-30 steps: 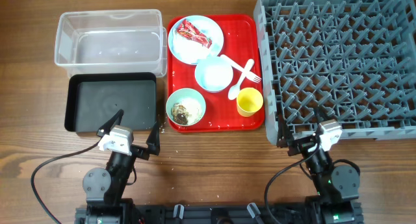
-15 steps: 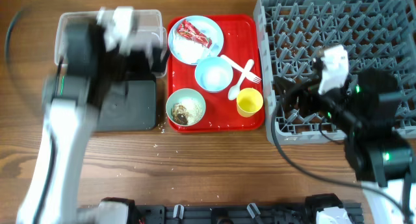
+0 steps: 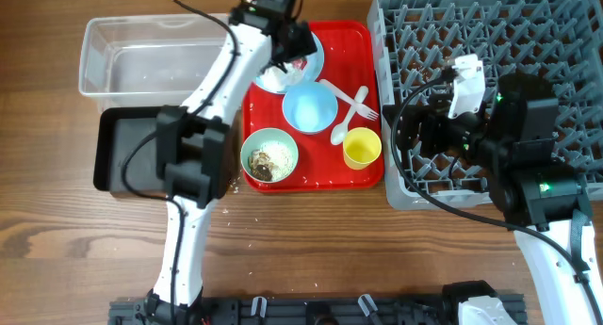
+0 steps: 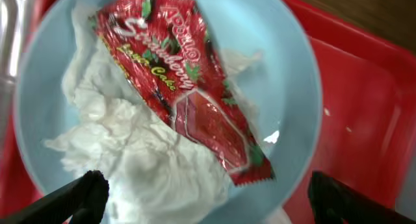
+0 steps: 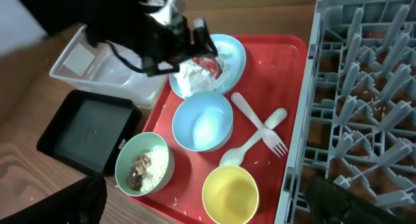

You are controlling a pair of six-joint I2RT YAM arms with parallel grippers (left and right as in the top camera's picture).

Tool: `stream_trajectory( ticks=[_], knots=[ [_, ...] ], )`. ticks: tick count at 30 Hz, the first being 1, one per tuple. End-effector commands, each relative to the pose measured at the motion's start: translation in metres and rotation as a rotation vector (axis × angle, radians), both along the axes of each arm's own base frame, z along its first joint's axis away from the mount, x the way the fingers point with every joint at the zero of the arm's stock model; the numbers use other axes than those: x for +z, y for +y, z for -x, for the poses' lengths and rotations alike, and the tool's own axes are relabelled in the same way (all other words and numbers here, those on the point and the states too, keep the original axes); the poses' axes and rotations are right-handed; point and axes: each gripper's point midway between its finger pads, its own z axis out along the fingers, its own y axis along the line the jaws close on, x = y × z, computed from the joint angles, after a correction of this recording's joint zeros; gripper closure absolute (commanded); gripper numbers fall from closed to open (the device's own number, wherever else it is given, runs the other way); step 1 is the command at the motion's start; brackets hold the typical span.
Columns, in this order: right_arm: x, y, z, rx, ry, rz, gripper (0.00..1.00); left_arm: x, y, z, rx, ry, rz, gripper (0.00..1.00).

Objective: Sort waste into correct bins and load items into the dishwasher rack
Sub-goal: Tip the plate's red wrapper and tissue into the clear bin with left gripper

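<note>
Nothing is sorted yet: the clear tub (image 3: 151, 52), black tray (image 3: 122, 155) and dishwasher rack (image 3: 528, 42) are holding none of it, and the snack wrapper (image 4: 188, 94) is lying on the tissue (image 4: 130, 152) in the plate (image 4: 286, 68). The left pincer (image 4: 208, 188), fingers apart, is being held just over that wrapper. The right pincer (image 5: 203, 197), also apart, is being held over the rack's edge.

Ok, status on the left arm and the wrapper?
Left gripper open above plate. Red wrapper lies on tissue there, not gripped. Right gripper open, empty. Nothing blocking.
</note>
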Motion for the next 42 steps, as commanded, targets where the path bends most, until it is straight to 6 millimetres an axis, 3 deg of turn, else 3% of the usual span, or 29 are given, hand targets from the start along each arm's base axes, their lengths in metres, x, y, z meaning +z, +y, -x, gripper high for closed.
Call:
stream_trajectory(
  ticks=[1, 6, 8, 10, 13, 15, 18, 20, 24, 26, 32, 34, 35, 37, 38, 39, 42],
  knots=[
    [0.004, 0.002, -0.001, 0.001, 0.008, -0.017, 0.00, -0.030, -0.005, -0.005, 0.145, 0.007, -0.017, 0.01],
    [-0.016, 0.003, -0.005, 0.001, 0.084, -0.009, 0.00, -0.068, -0.004, -0.001, 0.145, 0.060, -0.045, 0.04],
    [-0.022, 0.003, -0.008, 0.000, 0.105, -0.008, 0.00, -0.083, -0.002, 0.003, 0.144, 0.088, -0.059, 0.51],
    [-0.023, 0.003, -0.008, 0.000, 0.111, -0.007, 0.00, -0.085, -0.002, 0.005, 0.134, 0.096, -0.067, 0.96],
    [-0.023, 0.003, -0.008, 0.000, 0.110, -0.007, 0.00, -0.079, 0.000, 0.011, 0.038, 0.110, -0.108, 0.96],
    [-0.023, 0.003, -0.009, -0.001, 0.109, -0.007, 0.00, -0.053, 0.002, 0.012, -0.016, 0.091, -0.122, 0.96],
    [-0.023, 0.003, -0.009, -0.001, 0.107, -0.008, 0.00, 0.031, 0.012, 0.017, -0.070, 0.008, -0.119, 0.96],
    [-0.023, 0.003, -0.009, -0.001, 0.106, -0.008, 0.00, 0.070, 0.021, 0.025, -0.057, -0.027, -0.106, 0.96],
    [-0.023, 0.003, -0.009, 0.000, 0.106, -0.008, 0.00, 0.118, 0.049, 0.038, -0.038, -0.062, -0.104, 0.96],
    [-0.023, 0.003, -0.009, 0.000, 0.106, -0.008, 0.00, 0.124, 0.078, 0.037, 0.012, -0.052, -0.109, 0.96],
    [-0.023, 0.003, -0.009, -0.001, 0.108, -0.007, 0.00, 0.109, 0.196, 0.030, 0.221, 0.020, -0.133, 0.96],
    [-0.023, 0.003, -0.010, -0.001, 0.107, -0.008, 0.01, 0.091, 0.212, 0.036, 0.249, 0.083, -0.121, 0.96],
    [-0.023, 0.003, -0.010, -0.001, 0.107, -0.008, 0.00, 0.078, 0.215, 0.040, 0.252, 0.117, -0.126, 0.96],
    [-0.023, 0.003, -0.009, -0.001, 0.108, -0.008, 0.00, 0.061, 0.215, 0.043, 0.251, 0.152, -0.131, 0.24],
    [-0.023, 0.003, -0.009, -0.001, 0.109, -0.008, 0.00, 0.061, 0.215, 0.043, 0.250, 0.154, -0.131, 0.06],
    [-0.023, 0.003, -0.009, -0.001, 0.109, -0.008, 0.00, 0.064, 0.213, 0.043, 0.229, 0.145, -0.128, 0.00],
    [-0.023, 0.003, -0.009, -0.001, 0.108, -0.008, 0.00, 0.085, 0.198, 0.044, 0.105, 0.108, -0.077, 0.00]
  ],
)
